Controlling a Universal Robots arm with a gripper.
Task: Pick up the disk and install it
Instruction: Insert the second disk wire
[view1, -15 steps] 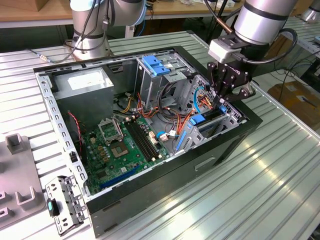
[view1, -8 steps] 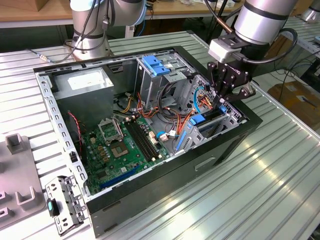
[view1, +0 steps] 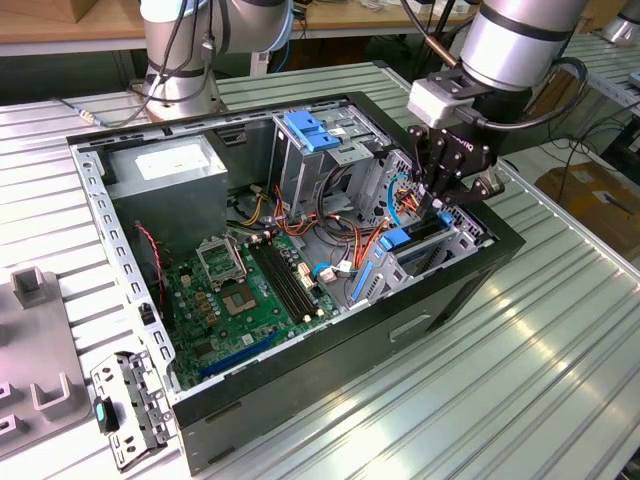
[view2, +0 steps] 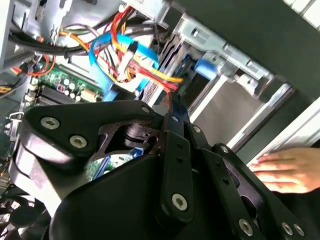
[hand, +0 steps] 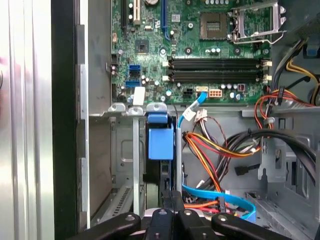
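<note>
- Ribbed metal surface (view1: 560, 340) carries an open computer case (view1: 330, 350).
- Hand (view1: 437, 200), clenched, presses the disk (view1: 405, 245) edge-on into its bay at the case's near corner.
- Risk: loose cables (hand: 220, 150) beside it could snag or pinch.

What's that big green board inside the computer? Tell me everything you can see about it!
It is a flat green circuit board lying on the bottom of the open black computer case. It carries a square metal-framed socket, long black slots, a blue slot and many tiny parts. Coloured cables hang beside one edge.
</note>
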